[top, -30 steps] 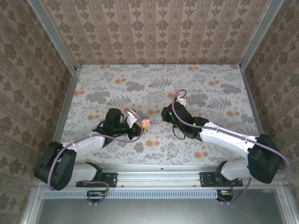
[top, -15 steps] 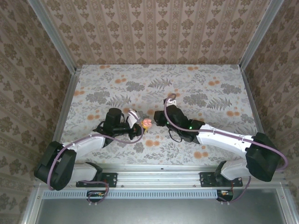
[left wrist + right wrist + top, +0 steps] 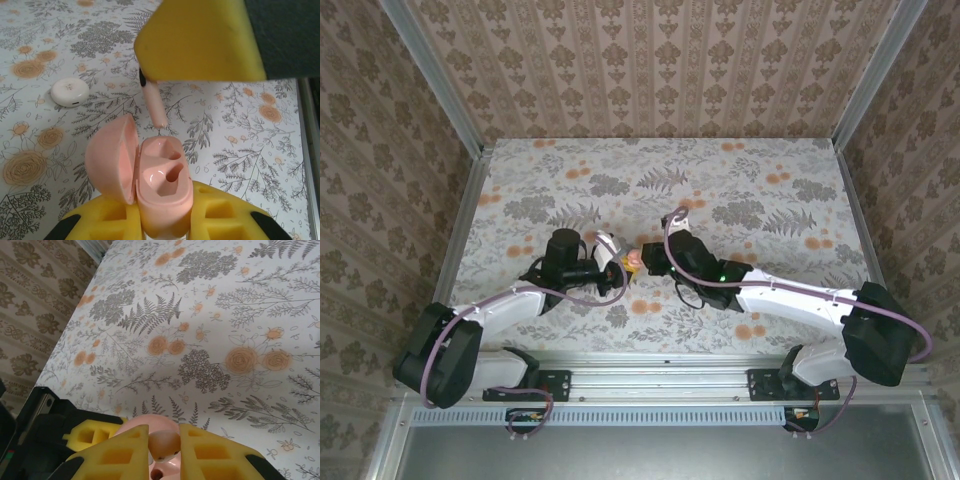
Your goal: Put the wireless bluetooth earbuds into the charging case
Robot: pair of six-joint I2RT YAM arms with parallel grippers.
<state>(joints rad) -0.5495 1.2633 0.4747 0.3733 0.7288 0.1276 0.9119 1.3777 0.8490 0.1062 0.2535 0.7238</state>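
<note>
You are pinching the earbud [image 3: 154,100] by its head between the pads of your right gripper [image 3: 164,438]. The jaws are pressing together on it, so the stem is hanging free below them and pointing down. Holding it by the head looks deliberate, since the stem has to go in first.

Just beneath that stem, your left gripper [image 3: 162,222] is clamping the charging case [image 3: 162,185] by its lower body, with one jaw on either side. The mouth of the case is facing up, out past the fingertips. Its lid [image 3: 112,157] is swinging open to the left of those jaws, clear of the path down. Gripping low like this is leaving both wells exposed, and the far socket [image 3: 173,150] and the near socket [image 3: 172,176] both look empty.

The stem tip is sitting just beyond the far rim of the case, close to it but not yet inside. You are probably lining it up with the far socket, and the stem's slight tilt may need matching to the well's angle before you lower it.

From above, the two sets of jaws are meeting nose to nose over the table [image 3: 760,170], with the case between them. A pale round disc [image 3: 70,92] is lying on the cloth well off to the left of your left jaws, and neither gripper is touching it.
</note>
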